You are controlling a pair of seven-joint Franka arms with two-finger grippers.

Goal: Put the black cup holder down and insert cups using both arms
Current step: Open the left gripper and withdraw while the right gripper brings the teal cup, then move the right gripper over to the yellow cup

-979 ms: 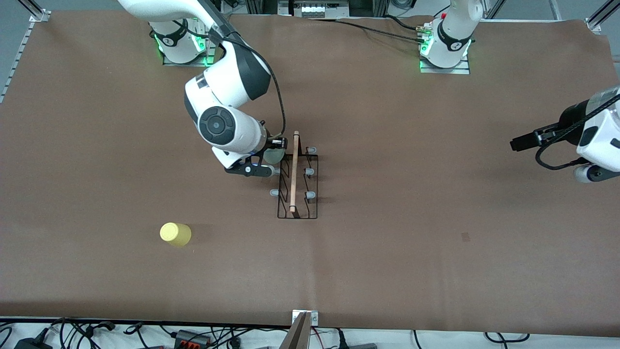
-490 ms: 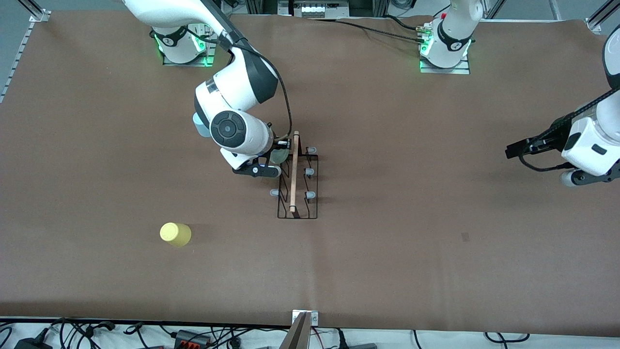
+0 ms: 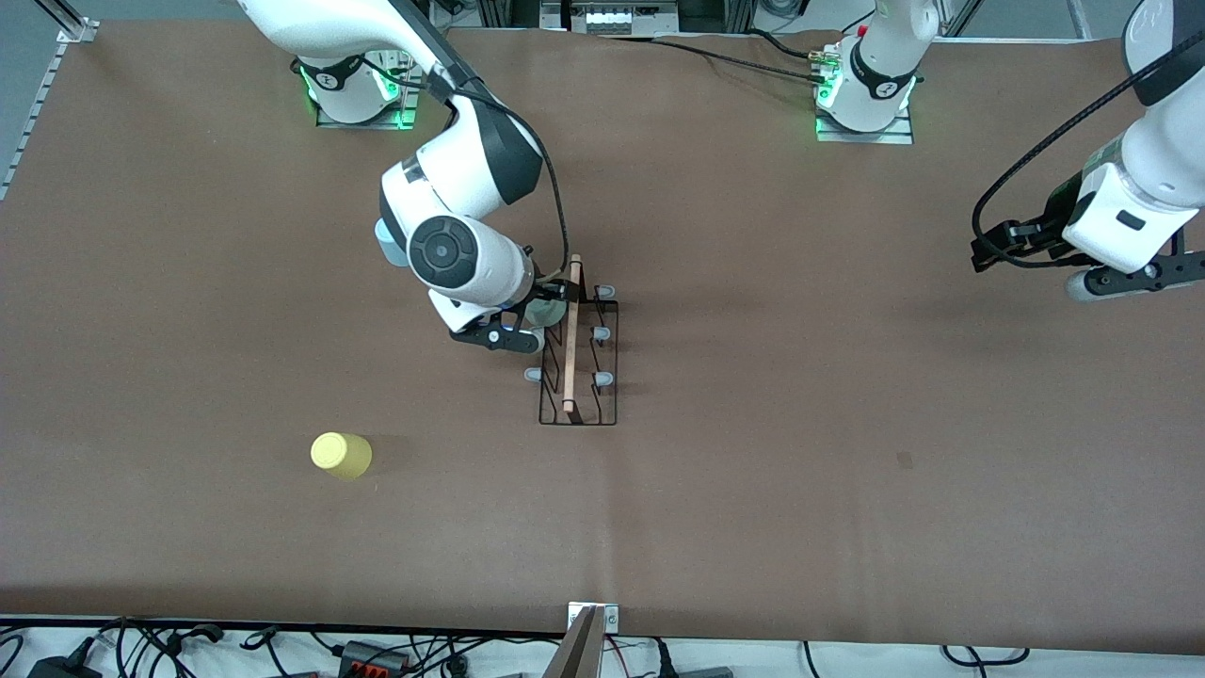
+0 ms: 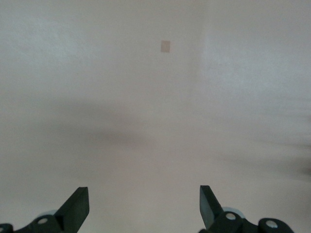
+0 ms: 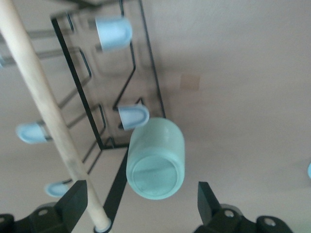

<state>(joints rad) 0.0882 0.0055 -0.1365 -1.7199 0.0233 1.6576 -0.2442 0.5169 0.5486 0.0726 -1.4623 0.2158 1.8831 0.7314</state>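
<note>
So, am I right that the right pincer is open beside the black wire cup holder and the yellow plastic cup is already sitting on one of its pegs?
Not quite: the yellow plastic cup stands on the table, apart from the black wire cup holder and nearer the front camera, as the front view shows. The cup on a peg is the pale green one. The right pincer is indeed open beside the holder.

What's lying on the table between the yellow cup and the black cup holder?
Nothing: in the front view only bare brown table lies between the yellow cup and the black cup holder.
</note>
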